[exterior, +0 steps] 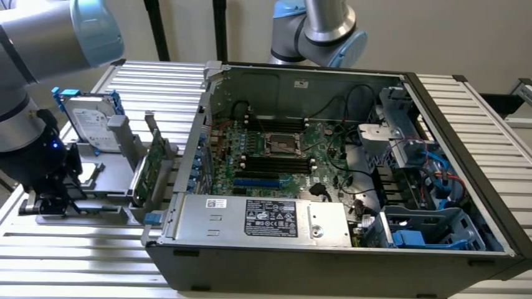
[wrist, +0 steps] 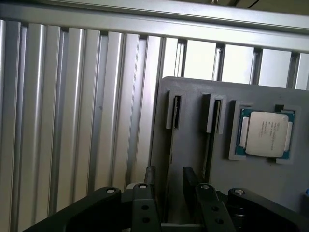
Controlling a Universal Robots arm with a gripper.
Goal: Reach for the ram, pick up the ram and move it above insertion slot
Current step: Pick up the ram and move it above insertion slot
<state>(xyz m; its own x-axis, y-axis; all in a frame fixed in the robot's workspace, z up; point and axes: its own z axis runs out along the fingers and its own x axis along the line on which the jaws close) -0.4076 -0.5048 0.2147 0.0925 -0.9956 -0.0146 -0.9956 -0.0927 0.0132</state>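
Note:
In the wrist view the ram (wrist: 171,145) stands on edge in a slot of the grey holder (wrist: 193,96), showing as a thin dark strip. My gripper (wrist: 170,180) is open, with one black finger (wrist: 150,178) on each side of the strip and a gap to each. A second thin stick (wrist: 208,150) stands in the neighbouring slot. In the exterior view my gripper (exterior: 52,202) hangs low over the grey holder (exterior: 99,187) at the exterior view's left. The black memory slots (exterior: 275,165) lie on the motherboard inside the open computer case (exterior: 332,249).
A processor chip (wrist: 267,133) sits in a recess of the holder. A silver hard drive (exterior: 87,121) and an upright green expansion card (exterior: 149,168) stand between my gripper and the case. The ribbed aluminium table (exterior: 75,255) surrounds everything. A second robot arm (exterior: 320,31) stands behind the case.

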